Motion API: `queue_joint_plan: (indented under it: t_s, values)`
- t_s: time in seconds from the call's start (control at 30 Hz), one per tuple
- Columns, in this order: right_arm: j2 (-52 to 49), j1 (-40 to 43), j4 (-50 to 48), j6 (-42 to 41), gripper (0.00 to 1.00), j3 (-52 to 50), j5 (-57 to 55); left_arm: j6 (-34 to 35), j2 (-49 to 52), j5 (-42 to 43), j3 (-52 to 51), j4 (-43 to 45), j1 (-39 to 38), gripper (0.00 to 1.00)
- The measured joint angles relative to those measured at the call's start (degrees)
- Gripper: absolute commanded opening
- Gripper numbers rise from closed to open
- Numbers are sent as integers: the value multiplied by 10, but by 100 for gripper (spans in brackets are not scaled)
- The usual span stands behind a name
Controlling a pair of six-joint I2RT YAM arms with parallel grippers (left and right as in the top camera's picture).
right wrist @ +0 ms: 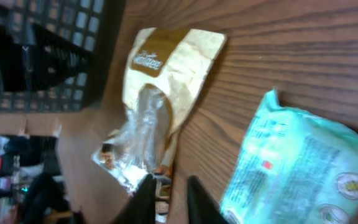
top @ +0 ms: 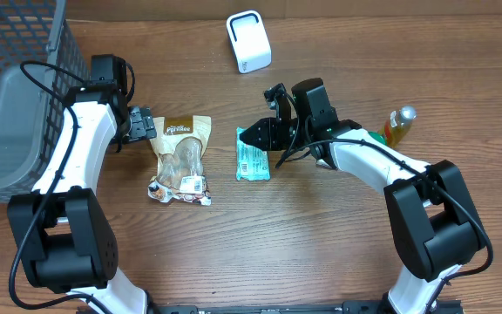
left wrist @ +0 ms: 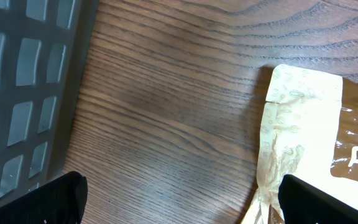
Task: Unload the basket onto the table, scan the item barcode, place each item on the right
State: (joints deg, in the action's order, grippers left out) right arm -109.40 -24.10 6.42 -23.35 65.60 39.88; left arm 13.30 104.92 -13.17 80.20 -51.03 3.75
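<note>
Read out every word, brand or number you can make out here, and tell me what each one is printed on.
"Th" over "Pa": white letters cut off by the frame edge, on the brown panel of the snack bag, left wrist view.
Full brand name and bottom sticker on the snack bag: too blurred to read.
Print on the teal packet: too small to read.
On the white scanner and the bottle: nothing readable.

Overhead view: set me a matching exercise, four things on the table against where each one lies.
Things:
1. white scanner
2. brown snack bag
3. teal packet
4. yellow bottle

Places:
A. far right of the table
B. top, near the centre
C. centre, just right of the snack bag
D. left of centre, nearest the grey basket

Pairs: 1-B, 2-D, 3-C, 4-A
</note>
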Motion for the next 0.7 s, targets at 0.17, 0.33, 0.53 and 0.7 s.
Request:
queue_joint_plan:
  t_s: [0.17,0.33,0.53,0.7]
  values:
    - [2,3,47,1,33,0,-77,0,0,0,0,0,0,99]
    - [13,5,145,7,54,16,-151,0,0,0,0,0,0,100]
    - [28,5,248,28,100,95,-238,0,0,0,0,0,0,99]
    - [40,5,270,48,100,105,-271,0,0,0,0,0,0,100]
